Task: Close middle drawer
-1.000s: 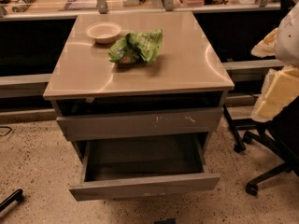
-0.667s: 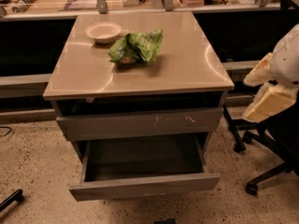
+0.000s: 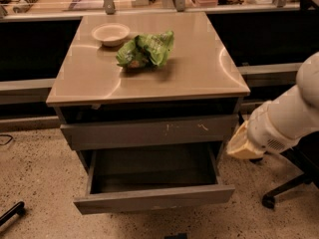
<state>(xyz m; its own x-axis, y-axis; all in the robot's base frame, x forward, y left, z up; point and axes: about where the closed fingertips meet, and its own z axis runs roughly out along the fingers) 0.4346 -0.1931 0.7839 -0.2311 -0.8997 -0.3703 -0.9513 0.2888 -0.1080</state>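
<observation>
Speckled floor is seen under the cabinet, where the middle drawer, below and beside the gripper (grip state cannot be told), is found pulled out and untouched, so closing is judged not yet begun.

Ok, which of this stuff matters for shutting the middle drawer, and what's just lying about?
For the job: the pulled-out wide grey-brown metal drawer with a plain front; the robot's hand, off the cabinet's right side.
Just lying about: pale round bowl and crumpled green bag on the tan cabinet top; scratched grey drawer front above; black chair base.
</observation>
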